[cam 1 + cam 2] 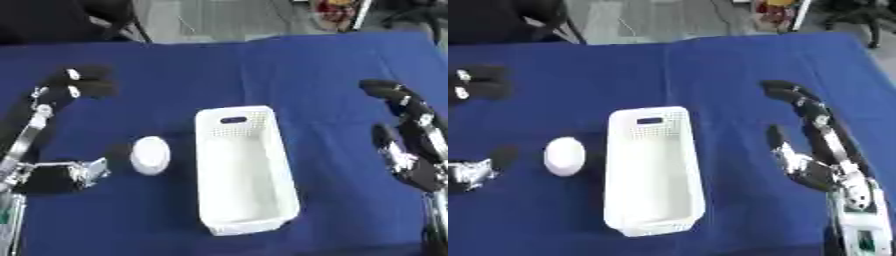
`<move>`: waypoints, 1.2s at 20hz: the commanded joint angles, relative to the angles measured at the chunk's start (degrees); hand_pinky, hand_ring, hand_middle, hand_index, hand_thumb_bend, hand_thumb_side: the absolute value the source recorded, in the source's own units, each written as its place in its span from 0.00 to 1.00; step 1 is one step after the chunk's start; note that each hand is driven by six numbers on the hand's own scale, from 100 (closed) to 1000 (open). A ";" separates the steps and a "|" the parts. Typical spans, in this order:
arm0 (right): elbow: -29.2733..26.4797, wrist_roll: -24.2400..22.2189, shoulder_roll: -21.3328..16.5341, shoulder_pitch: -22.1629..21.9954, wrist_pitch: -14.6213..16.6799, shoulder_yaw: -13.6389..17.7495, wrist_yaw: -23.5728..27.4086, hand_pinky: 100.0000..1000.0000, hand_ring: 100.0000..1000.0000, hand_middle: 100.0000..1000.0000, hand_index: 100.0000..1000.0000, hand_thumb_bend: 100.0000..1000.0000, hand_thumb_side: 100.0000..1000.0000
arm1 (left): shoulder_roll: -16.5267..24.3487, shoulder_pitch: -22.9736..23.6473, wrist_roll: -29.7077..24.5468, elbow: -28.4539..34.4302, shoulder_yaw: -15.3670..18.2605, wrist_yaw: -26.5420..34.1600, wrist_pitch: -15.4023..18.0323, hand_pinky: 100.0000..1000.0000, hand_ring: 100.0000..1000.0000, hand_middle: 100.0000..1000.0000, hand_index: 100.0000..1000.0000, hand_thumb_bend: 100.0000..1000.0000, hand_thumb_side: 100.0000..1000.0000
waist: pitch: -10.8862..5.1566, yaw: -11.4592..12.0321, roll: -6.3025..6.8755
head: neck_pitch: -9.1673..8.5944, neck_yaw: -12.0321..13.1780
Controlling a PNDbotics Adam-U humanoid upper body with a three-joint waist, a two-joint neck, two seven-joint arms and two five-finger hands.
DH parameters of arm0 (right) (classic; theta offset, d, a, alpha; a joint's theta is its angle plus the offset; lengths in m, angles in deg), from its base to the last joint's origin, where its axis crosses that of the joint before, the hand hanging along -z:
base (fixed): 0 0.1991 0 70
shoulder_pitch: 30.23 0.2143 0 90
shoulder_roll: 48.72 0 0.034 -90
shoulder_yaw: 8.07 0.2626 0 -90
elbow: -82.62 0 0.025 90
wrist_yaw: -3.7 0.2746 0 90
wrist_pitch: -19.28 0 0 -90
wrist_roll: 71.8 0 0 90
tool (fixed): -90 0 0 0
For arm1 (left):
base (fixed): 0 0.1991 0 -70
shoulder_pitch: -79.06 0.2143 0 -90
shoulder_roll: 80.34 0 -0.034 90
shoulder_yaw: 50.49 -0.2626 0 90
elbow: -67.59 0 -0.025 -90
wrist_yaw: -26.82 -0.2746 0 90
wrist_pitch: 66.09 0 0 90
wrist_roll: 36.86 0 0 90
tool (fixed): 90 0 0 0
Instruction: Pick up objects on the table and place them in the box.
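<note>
The task is standing at the reach stage: nothing is being held and the white box (248,172) is showing an empty interior. The left hand (66,95) is hovering over the blue tabletop (262,65) on the robot's left, fingers extended and spread, thumb (66,176) lying low and pointing toward the one loose object. It is gripping nothing. The right hand (815,145) is resting open on the opposite side of the box, fingers straight and pointing away from the robot, also carrying nothing.

The object to be collected is a white round piece (150,155), lying on the tabletop just beside the box's left long wall, apart from it by a narrow strip of cloth. It is sitting between the left thumb and the box, nearer the thumb, though not touching it as far as can be judged.

In judgement, the next move is calling for the left hand to close the gap, bring fingers and thumb around the white round piece, lift it clear of the box rim and release it inside.

The piece is appearing smooth, pale, disc-like or domed; its exact form and make cannot be determined. The box is oblong, with perforated walls and a handle slot at the far end.
</note>
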 commanded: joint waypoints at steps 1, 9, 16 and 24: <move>-0.54 -0.34 -0.40 0.38 0.30 0.14 0.24 1.00 0.89 0.83 0.84 0.07 0.50 | 0.29 -0.10 -0.02 0.95 0.16 0.10 -0.04 0.64 0.70 0.82 0.76 0.61 0.56 | -0.78 -0.04 0.04 | -0.14 0.31; -0.48 -0.41 -0.38 0.16 0.33 0.14 0.30 1.00 0.89 0.83 0.84 0.07 0.50 | 0.16 -0.02 -0.19 0.95 0.12 -0.05 -0.08 0.64 0.70 0.82 0.75 0.60 0.56 | -0.71 -0.04 -0.03 | 0.15 0.45; -0.39 -0.48 -0.42 0.06 0.34 0.18 0.35 1.00 0.89 0.83 0.84 0.07 0.50 | 0.09 0.05 -0.42 0.95 0.09 -0.15 -0.17 0.64 0.69 0.82 0.75 0.61 0.56 | -0.69 -0.05 0.03 | 1.29 5.20; -0.38 -0.50 -0.38 0.02 0.33 0.20 0.40 1.00 0.89 0.83 0.85 0.07 0.50 | 0.89 0.00 -2.43 0.95 -0.21 0.23 -0.48 0.64 0.69 0.82 0.75 0.62 0.57 | -0.77 -0.08 0.02 | 2.02 4.84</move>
